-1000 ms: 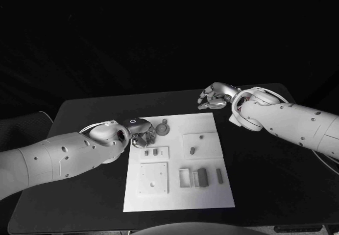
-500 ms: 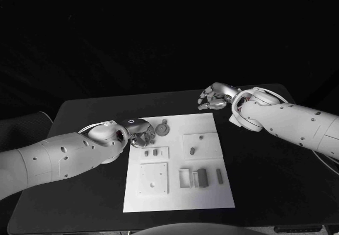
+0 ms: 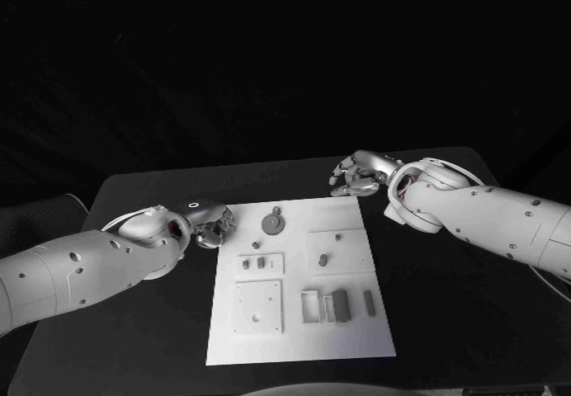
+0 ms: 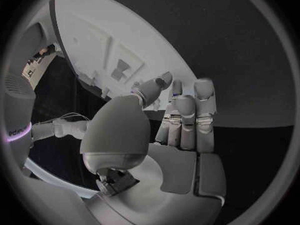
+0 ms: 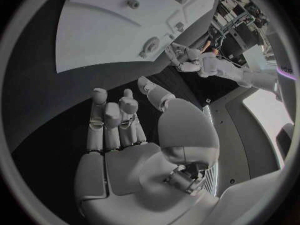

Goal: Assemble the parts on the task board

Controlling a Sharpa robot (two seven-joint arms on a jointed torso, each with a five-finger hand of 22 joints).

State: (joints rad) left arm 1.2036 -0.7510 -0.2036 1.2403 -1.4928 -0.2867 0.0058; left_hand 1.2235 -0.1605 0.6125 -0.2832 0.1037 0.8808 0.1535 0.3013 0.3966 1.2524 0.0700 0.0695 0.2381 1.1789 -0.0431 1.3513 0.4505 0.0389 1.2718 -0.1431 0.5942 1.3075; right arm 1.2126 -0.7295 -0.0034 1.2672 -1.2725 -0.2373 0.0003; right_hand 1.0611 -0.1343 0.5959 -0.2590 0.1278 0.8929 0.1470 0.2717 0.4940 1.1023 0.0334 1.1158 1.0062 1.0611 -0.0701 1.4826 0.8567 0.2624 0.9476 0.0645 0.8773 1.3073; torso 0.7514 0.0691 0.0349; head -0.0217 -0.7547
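Black tabletop (image 3: 452, 289) carries the white task board (image 3: 304, 334) at its middle, with darkness behind. At the left, the left hand (image 3: 205, 224) hovers just off the board's far-left corner, fingers curled side by side and nothing held, as its wrist view (image 4: 181, 120) confirms. On the board lie small grey parts: a round disc with a stem (image 3: 274, 223) at the far edge, two short pegs (image 3: 253, 264) on a small plate, a square plate (image 3: 258, 305) nearer, and upright blocks (image 3: 338, 302) to its right. They look light, stiff and easy to knock; pinching each by its sides seems wisest. At the right, the right hand (image 3: 357, 175) hangs off the board's far-right corner, loosely spread and empty (image 5: 119, 120). Bare table flanks the board on both sides, leaving room to approach.
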